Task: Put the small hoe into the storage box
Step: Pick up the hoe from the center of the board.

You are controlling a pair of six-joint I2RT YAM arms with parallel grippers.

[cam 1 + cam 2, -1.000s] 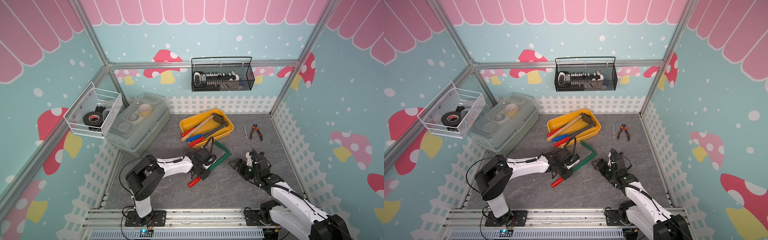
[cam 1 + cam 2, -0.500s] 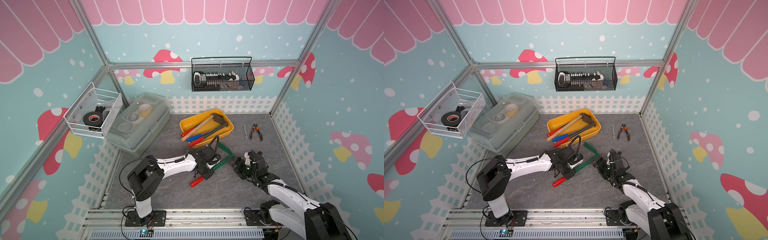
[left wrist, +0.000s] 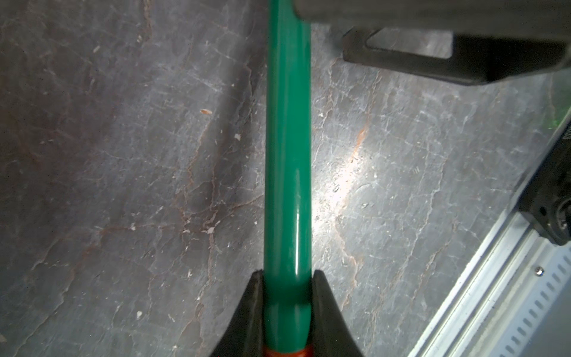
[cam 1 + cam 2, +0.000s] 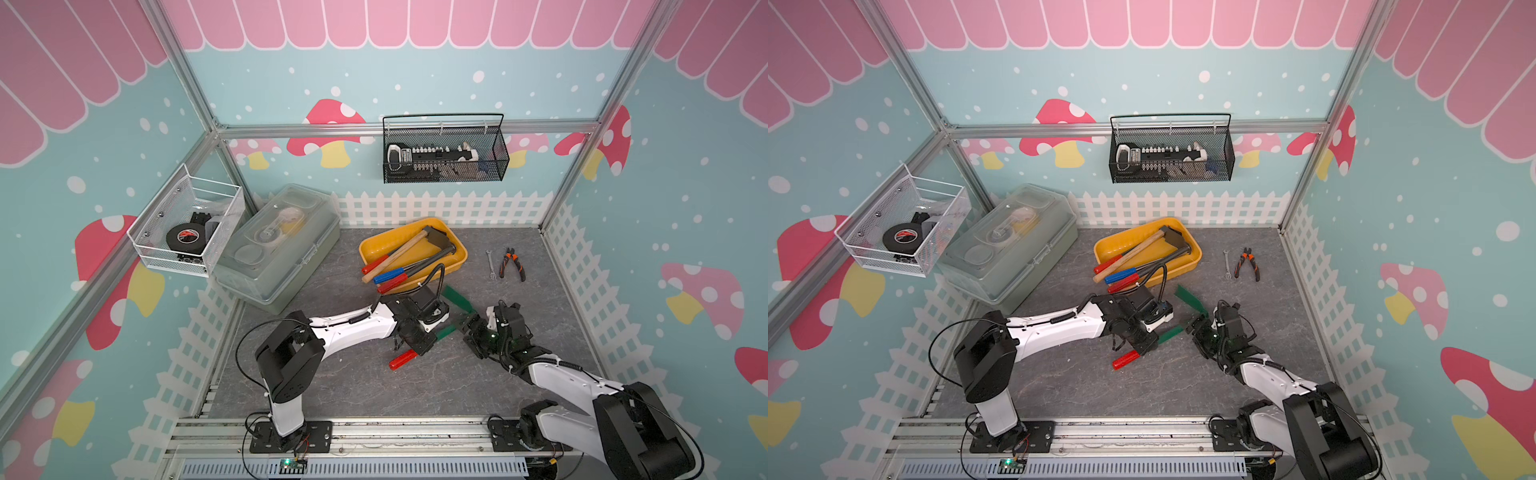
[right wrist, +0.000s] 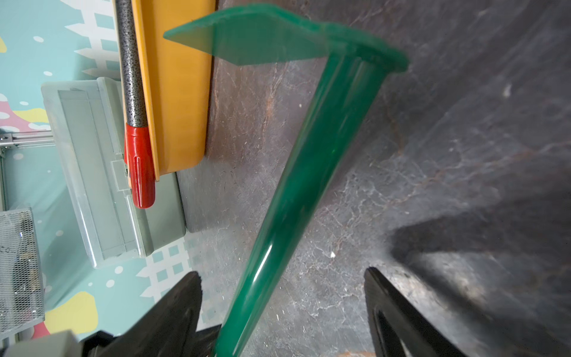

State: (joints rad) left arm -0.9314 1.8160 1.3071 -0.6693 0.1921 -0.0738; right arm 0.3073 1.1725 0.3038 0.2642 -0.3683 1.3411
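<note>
The small hoe [image 4: 445, 331] has a green shaft, a green blade and a red grip [image 4: 402, 360]. It hangs just above the floor in both top views, blade [image 4: 1191, 300] pointing toward the storage box. My left gripper [image 3: 288, 275] is shut on the green shaft right above the red grip. My right gripper [image 5: 282, 275] is open and straddles the shaft nearer the blade, with clear gaps on both sides. The storage box [image 4: 460, 258], a shallow yellow tray, sits behind the hoe and holds several long-handled tools. Its yellow wall [image 5: 179, 92] shows in the right wrist view.
A translucent grey lidded box [image 4: 282, 245] stands at the back left. Pliers [image 4: 512, 264] and a small wrench [image 4: 491, 264] lie right of the tray. A black mesh basket [image 4: 444, 153] and a white mesh basket [image 4: 187, 228] hang on the walls.
My right gripper has barely moved, but its open jaws now straddle the hoe's shaft. The left gripper has carried the hoe slightly to the right, still shut on it.
</note>
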